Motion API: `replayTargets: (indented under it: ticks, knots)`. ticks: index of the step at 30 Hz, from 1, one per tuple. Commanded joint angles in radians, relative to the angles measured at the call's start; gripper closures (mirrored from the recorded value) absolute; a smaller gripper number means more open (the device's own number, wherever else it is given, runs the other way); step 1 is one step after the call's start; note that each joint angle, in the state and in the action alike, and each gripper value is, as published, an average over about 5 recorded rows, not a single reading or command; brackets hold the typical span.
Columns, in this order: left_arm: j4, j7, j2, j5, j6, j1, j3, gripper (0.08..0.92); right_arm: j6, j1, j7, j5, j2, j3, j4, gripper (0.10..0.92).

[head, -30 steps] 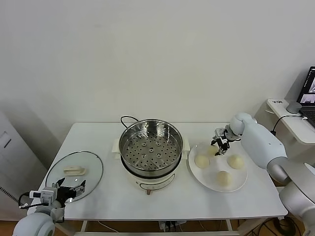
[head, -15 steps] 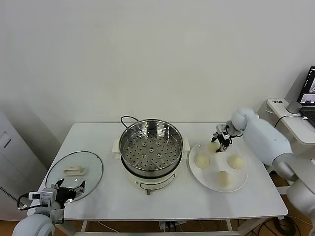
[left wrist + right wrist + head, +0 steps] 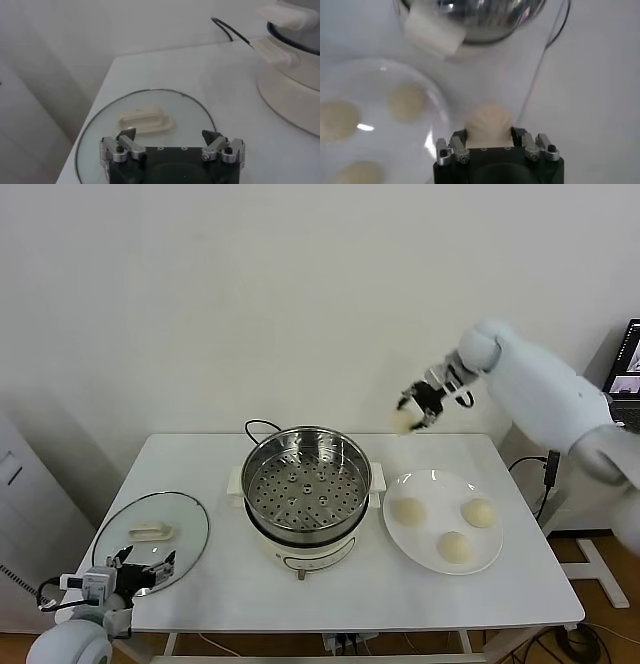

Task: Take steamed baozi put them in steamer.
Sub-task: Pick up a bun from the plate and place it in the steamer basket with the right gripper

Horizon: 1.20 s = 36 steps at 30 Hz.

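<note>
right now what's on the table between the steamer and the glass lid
Nothing: in the head view the stretch of white table between the steamer and the glass lid is bare. The left wrist view shows the same gap.

Right gripper (image 3: pixel 418 410) with baozi (image 3: pixel 403 423) aloft

Right gripper (image 3: pixel 418 412) is raised high with jaws clamped; left gripper (image 3: pixel 137 571) is parked low, jaws spread.
</note>
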Motion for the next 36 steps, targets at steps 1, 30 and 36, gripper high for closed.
replayTargets:
  ticks: [1, 30, 36]
  knots:
    - [0.0, 0.0, 0.003, 0.0, 0.0, 0.0, 0.004, 0.177, 0.259, 0.145, -0.046, 0.057, 0.156, -0.048, -0.013, 0.449]
    - [0.001, -0.002, -0.006, 0.016, 0.0, 0.016, 0.015, 0.177, 0.366, -0.182, -0.045, -0.473, 0.305, 0.029, 0.125, 0.448]
    - [0.002, -0.002, -0.007, 0.019, 0.0, 0.017, 0.017, 0.177, 0.366, -0.231, -0.041, -0.552, 0.332, 0.077, 0.095, 0.45]
